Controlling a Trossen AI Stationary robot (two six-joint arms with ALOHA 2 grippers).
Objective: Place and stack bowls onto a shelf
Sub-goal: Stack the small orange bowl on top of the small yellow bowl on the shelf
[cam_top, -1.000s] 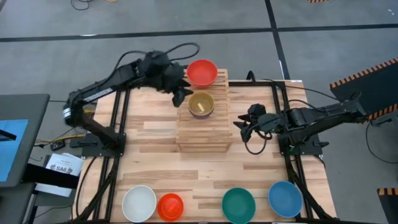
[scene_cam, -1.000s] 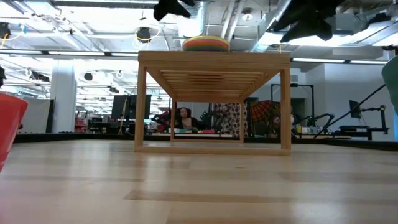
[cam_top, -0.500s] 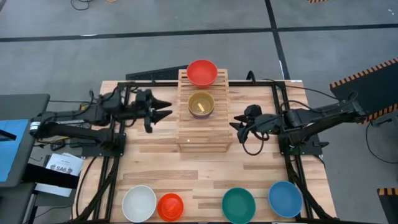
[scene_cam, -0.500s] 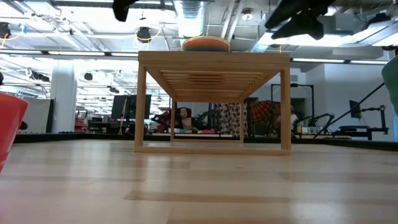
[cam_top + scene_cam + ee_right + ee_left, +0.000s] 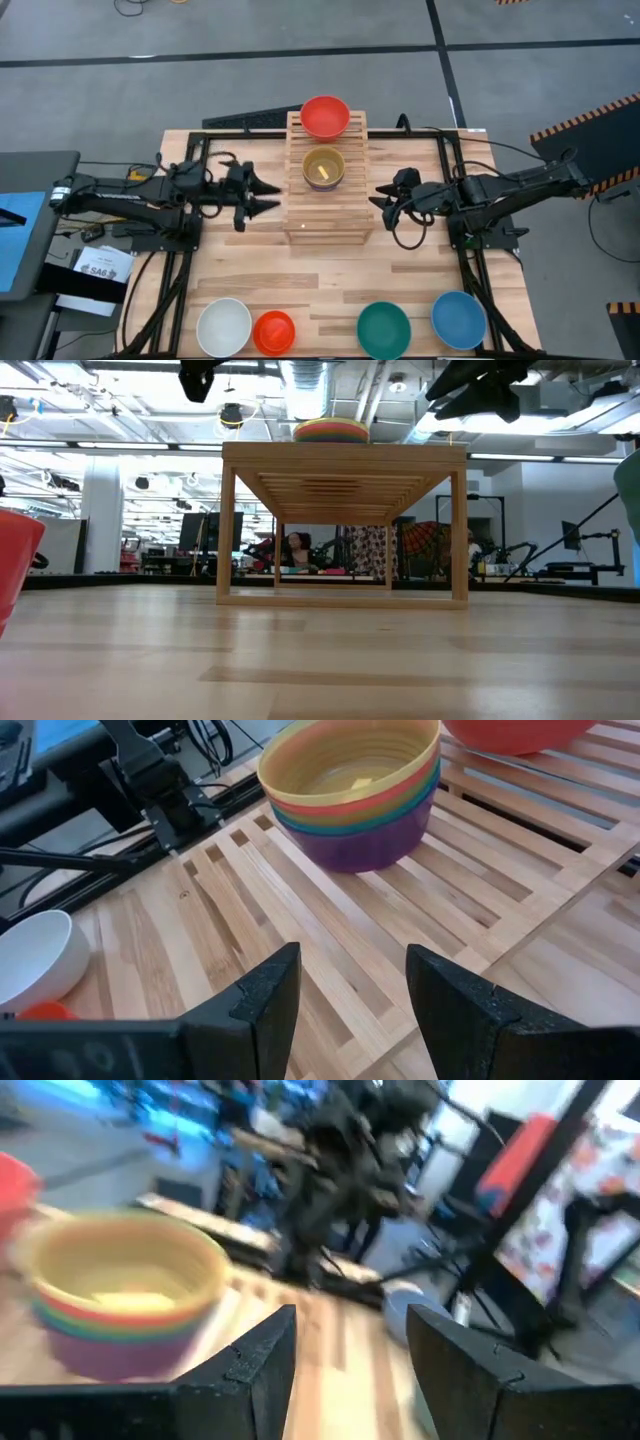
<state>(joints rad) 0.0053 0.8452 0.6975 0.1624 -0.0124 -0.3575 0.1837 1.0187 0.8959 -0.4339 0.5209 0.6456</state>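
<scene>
Both pincers, left (image 5: 272,194) and right (image 5: 377,198), gape empty, seemingly just off the shelf's (image 5: 328,222) side edges.

Plank table (image 5: 240,250) carries the shelf (image 5: 327,215); white (image 5: 223,326), orange (image 5: 274,332), teal (image 5: 384,329), blue (image 5: 459,319) bowls along its near edge.

The high view looks straight down; the low view faces 12 o'clock at tabletop level; all 4 views share the shelf (image 5: 327,180).
</scene>
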